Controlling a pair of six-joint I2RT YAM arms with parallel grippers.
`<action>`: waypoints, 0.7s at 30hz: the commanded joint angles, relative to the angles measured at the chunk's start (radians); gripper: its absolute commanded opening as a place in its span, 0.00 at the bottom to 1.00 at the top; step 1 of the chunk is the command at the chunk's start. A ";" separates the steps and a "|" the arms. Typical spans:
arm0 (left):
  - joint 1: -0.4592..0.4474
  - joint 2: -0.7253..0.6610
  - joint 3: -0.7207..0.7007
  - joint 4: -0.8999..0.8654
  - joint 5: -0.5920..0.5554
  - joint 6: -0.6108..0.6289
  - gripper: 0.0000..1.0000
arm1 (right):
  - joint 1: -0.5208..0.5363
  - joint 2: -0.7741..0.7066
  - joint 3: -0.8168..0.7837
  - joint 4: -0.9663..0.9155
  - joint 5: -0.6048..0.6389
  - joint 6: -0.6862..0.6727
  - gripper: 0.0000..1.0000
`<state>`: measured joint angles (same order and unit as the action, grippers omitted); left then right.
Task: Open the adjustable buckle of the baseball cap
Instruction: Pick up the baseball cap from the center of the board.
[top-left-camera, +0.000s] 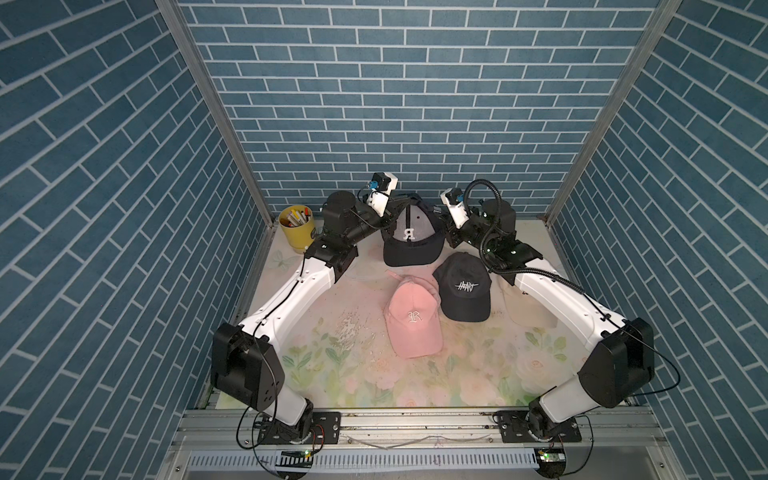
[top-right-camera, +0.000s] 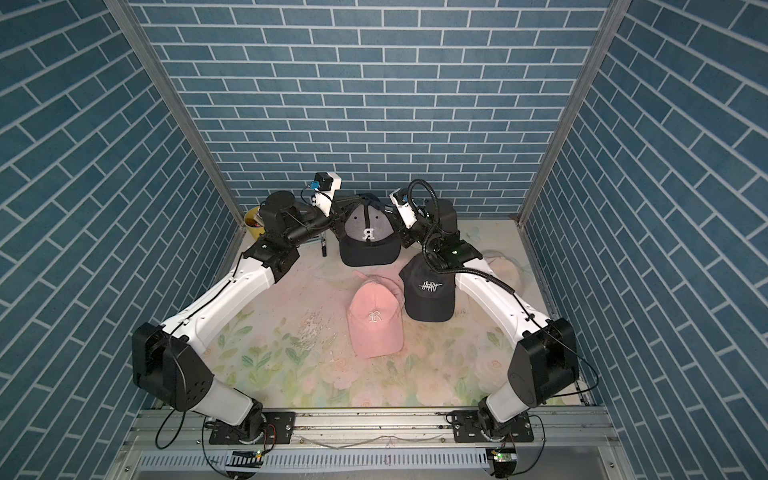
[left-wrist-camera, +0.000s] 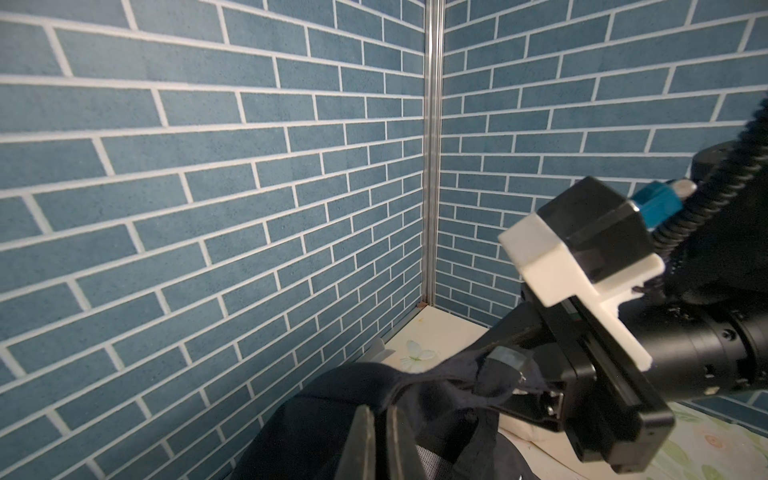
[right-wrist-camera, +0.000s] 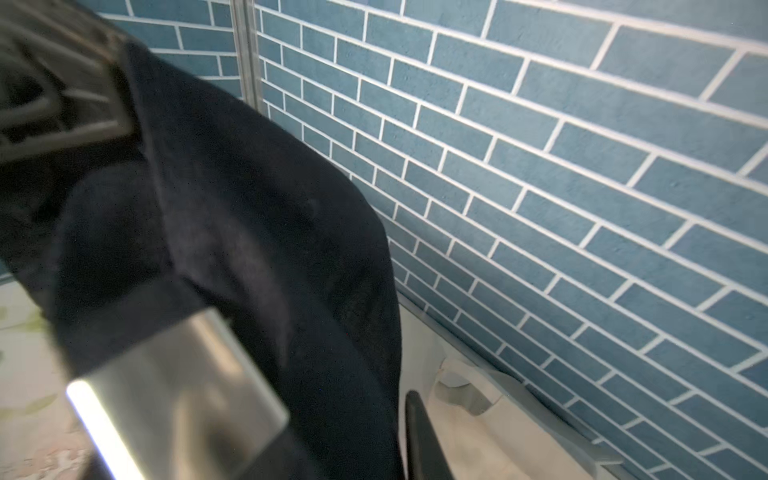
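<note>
The baseball cap, navy with a grey front and a white R, hangs tilted at the back of the table between both grippers. My left gripper is shut on dark fabric at the cap's rear edge; in a top view it sits behind the crown. My right gripper is shut on the strap end just past the silver buckle. In the right wrist view the buckle fills the near corner, dark cloth hides one finger, and the other finger shows beside it.
A pink cap and a black cap lie mid-table. A beige cap lies under the right arm. A yellow cup of pens stands at the back left corner. The brick back wall is close behind both grippers.
</note>
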<state>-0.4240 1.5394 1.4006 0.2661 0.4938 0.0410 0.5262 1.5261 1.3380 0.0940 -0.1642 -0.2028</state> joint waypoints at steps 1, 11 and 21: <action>0.004 -0.040 -0.010 0.020 -0.007 -0.002 0.00 | 0.004 -0.053 -0.021 0.118 0.064 0.005 0.06; 0.003 -0.028 -0.016 -0.110 0.025 0.023 0.37 | 0.003 -0.078 -0.022 0.170 0.061 0.018 0.00; 0.003 -0.054 0.090 -0.238 0.036 0.201 0.72 | -0.001 -0.060 0.063 0.007 -0.017 -0.010 0.00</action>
<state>-0.4232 1.5017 1.4197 0.0948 0.5091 0.1547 0.5289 1.4754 1.3342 0.1528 -0.1379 -0.1894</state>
